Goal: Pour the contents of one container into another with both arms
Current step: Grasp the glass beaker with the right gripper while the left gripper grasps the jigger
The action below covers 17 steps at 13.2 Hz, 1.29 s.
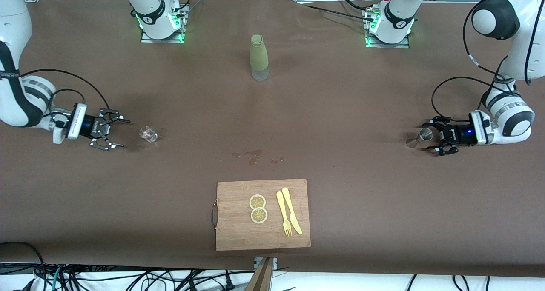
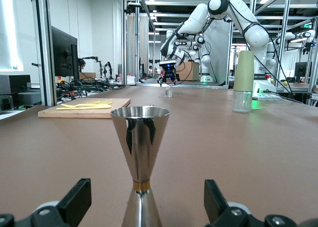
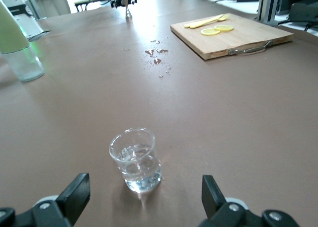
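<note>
Jigger [image 2: 140, 160] upright, long axis vertical

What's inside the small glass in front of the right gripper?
The small glass holds a little clear liquid at its bottom; the rest is empty. It stands upright on the table, untouched, ahead of the open right gripper.

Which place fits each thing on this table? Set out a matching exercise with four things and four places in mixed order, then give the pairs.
Things:
1. small glass
2. metal jigger
3. lemon slices
4. green-sleeved bottle

Places:
A. on the wooden cutting board, beside a yellow fork and knife
B. standing between the open fingers of the left gripper
C. midway between the two arm bases
D. on the table just ahead of the open right gripper

Pairs: 1-D, 2-B, 3-A, 4-C
</note>
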### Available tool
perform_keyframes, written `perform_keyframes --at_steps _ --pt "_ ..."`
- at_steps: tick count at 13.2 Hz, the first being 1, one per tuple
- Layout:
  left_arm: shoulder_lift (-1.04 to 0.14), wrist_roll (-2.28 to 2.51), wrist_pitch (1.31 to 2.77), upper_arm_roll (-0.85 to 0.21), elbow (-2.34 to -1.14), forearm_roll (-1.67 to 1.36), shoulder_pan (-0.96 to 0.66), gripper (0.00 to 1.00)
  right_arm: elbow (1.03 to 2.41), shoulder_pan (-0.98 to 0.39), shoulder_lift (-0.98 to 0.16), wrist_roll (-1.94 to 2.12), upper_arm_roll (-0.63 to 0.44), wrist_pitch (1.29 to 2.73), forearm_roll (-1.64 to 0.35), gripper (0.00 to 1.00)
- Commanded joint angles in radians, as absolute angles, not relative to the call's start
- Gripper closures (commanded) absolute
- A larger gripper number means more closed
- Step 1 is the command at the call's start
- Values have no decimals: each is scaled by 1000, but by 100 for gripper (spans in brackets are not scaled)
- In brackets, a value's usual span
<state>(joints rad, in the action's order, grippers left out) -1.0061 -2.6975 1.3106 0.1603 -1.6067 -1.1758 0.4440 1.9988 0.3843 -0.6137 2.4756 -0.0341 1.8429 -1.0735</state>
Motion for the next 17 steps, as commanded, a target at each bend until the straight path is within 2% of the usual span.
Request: perform_keyframes --at_steps 1,6,9,11,12,15,17 --pt "-1028 -2789 1344 160 -1605 -1210 413 0 2049 368 -635 2589 -28 1871 -1169 0" --pt "-1028 -2786 1342 160 -1603 -1207 407 0 2051 324 -721 2720 -28 1871 -1299 0" --pt "-1026 -2783 1338 160 -1603 -1198 407 1 2051 304 -732 2738 -26 1862 -1341 0" --pt "-1025 -2781 1335 161 -1601 -1195 407 10 2051 302 -738 2741 -26 1858 -1358 2" --pt "-1022 -2780 1333 161 -1601 -1195 408 10 2049 302 -738 2743 -26 1858 -1359 6" --pt "-1022 -2780 1331 163 -1601 -1193 411 12 2048 293 -741 2755 -25 1842 -1385 6" --pt "-1022 -2784 1322 163 -1601 -1193 411 22 2048 288 -747 2763 -25 1835 -1394 6"
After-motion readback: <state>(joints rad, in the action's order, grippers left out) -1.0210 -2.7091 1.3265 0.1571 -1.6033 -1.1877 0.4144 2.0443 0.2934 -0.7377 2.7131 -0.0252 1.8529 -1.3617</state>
